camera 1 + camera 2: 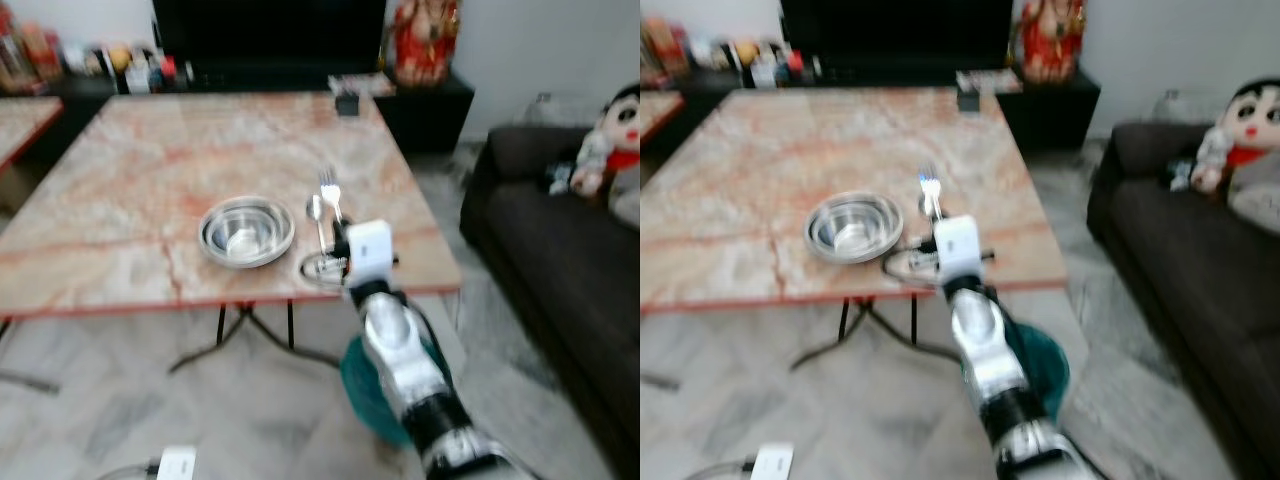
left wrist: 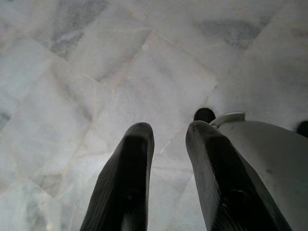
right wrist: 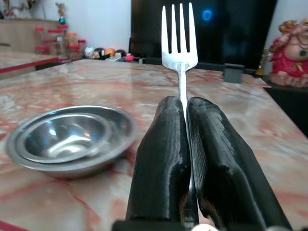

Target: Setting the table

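While the right gripper (image 3: 185, 108) holds the fork (image 3: 179, 36) clenched, tines beyond its fingertips above the table (image 1: 130, 180) beside the steel bowl (image 3: 67, 137), laying it there comes next; the left gripper (image 2: 168, 132) hangs parted.

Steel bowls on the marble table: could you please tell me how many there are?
2, nested as one stack near the table's front edge: the smaller bowl sits inside the larger bowl, left of the fork in the right gripper. More could hide underneath.

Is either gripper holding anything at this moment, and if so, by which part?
The right gripper holds a fork by its handle, tines pointing away over the table beside the steel bowl. The left gripper holds nothing, hanging above the floor.
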Available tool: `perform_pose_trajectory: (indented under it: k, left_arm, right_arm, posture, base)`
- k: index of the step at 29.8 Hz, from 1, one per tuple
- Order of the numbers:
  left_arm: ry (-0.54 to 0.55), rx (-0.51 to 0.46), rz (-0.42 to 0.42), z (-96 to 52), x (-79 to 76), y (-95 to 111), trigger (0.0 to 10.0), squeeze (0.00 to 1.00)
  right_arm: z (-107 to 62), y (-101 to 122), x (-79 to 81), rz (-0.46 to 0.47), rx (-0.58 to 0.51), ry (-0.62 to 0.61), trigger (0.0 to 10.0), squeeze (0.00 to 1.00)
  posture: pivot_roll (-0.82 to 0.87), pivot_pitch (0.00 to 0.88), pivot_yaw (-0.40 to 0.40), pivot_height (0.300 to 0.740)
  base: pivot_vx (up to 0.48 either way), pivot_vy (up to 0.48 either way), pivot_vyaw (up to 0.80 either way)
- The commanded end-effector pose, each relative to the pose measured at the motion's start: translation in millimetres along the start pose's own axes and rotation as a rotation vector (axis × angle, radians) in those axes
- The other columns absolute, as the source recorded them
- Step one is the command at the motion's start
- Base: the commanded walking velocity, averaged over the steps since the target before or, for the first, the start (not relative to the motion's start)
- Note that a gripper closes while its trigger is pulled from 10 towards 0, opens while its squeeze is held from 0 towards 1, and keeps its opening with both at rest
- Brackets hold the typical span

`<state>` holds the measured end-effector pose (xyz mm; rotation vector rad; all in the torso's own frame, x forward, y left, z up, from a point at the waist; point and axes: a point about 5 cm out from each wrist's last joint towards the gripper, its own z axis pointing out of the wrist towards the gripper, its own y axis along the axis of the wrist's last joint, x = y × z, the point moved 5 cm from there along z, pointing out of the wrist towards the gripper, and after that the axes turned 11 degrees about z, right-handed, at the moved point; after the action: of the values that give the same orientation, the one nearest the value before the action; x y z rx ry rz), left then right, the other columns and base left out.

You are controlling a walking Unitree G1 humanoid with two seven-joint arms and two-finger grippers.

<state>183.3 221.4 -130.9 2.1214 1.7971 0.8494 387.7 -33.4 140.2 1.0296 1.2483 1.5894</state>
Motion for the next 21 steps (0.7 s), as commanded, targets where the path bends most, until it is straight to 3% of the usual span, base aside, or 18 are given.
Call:
perform_pose_trajectory:
  k: [1, 6, 21]
  left_arm:
    - [-0.007, -0.008, 0.002, -0.2, -3.2, 1.1, 10.0, 0.00]
    - [-0.001, -0.013, 0.002, 0.2, -1.3, 2.9, 10.0, 0.00]
    - [0.008, -0.009, -0.005, 0.1, -0.1, 1.9, 10.0, 0.00]
  right_arm:
    - [-0.2, 1.3, -7.2, 0.009, -0.004, -0.021, 10.0, 0.00]
    - [0.2, 1.4, -6.3, 0.011, -0.003, -0.019, 10.0, 0.00]
    - [-1.7, -1.4, -6.6, 0.004, 0.006, -0.022, 10.0, 0.00]
  posture:
    - [0.00, 0.031, 0.026, 0.740]
    - [0.00, 0.031, 0.026, 0.740]
    - [0.00, 0.040, 0.024, 0.740]
  base:
    - [0.000, 0.000, 0.00]
    - [0.105, 0.000, 0.00]
    - [0.332, 0.000, 0.00]
